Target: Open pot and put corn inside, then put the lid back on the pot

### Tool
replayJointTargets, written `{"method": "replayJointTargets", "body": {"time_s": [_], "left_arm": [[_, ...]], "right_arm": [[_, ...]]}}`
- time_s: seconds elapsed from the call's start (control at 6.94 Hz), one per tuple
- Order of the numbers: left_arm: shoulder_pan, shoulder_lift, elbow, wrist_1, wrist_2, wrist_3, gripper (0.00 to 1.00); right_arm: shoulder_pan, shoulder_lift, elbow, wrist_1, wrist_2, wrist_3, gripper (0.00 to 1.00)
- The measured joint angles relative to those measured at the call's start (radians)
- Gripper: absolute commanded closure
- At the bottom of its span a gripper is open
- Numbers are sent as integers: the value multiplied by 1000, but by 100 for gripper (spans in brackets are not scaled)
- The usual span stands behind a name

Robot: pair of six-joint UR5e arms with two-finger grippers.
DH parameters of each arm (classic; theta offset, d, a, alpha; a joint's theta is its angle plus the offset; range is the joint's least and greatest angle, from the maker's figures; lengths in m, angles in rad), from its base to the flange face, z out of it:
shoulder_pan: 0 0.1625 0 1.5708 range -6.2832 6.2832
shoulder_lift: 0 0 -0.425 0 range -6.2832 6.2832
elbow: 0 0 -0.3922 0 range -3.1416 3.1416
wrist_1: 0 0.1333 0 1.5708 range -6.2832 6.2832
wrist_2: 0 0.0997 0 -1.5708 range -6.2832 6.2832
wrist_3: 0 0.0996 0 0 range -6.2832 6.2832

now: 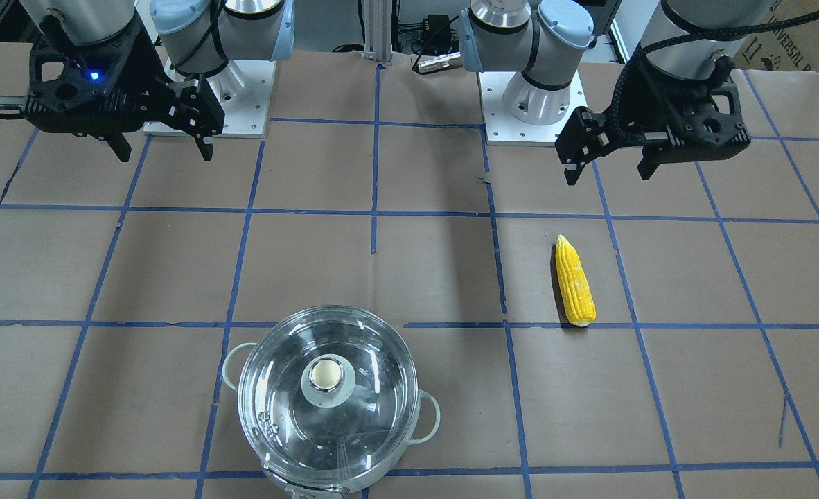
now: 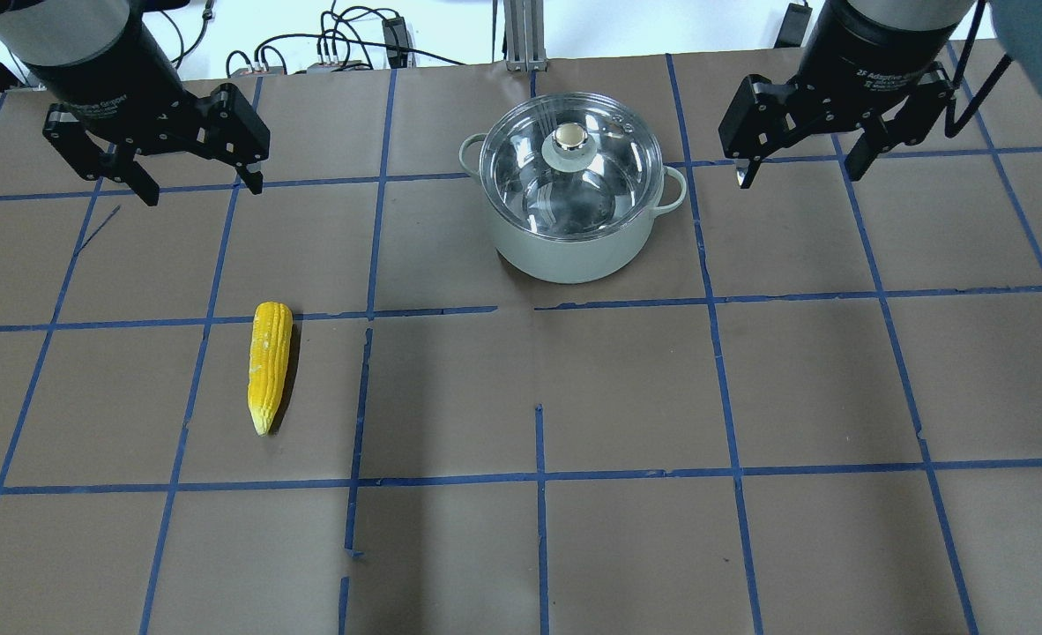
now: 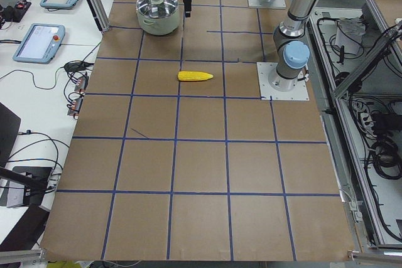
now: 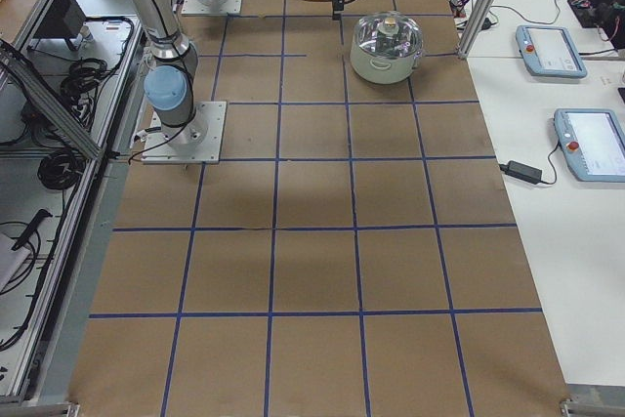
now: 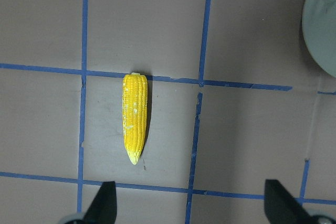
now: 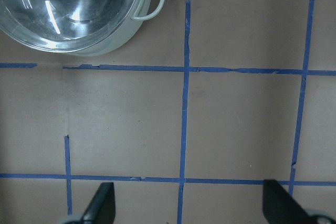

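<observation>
The pot (image 2: 574, 251) stands at the far middle of the table with the glass lid (image 2: 609, 190) on it, its beige-topped knob (image 2: 571, 137) in the centre. The corn (image 2: 270, 366) lies flat on the table to the pot's near left, with its tip towards the robot. My left gripper (image 2: 202, 190) hangs open and empty above the table, beyond the corn. My right gripper (image 2: 799, 172) hangs open and empty just right of the pot. The left wrist view shows the corn (image 5: 135, 116) and the pot's edge (image 5: 323, 24). The right wrist view shows the lid (image 6: 68, 3).
The table is brown paper with a blue tape grid (image 2: 539, 476). Both arm bases (image 1: 531, 97) are bolted at the robot's edge. Cables and a post (image 2: 521, 35) lie beyond the far edge. Side tables with pendants (image 4: 552, 51) flank the far side.
</observation>
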Motion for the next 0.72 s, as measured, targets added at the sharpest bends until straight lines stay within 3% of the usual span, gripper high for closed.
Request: {"method": "replayJointTargets", "body": {"time_s": [0.72], "left_arm": [[0,0,-7,8,3,-1,0]], "right_arm": [[-1,-5,4,2,-2,-1,1]]}}
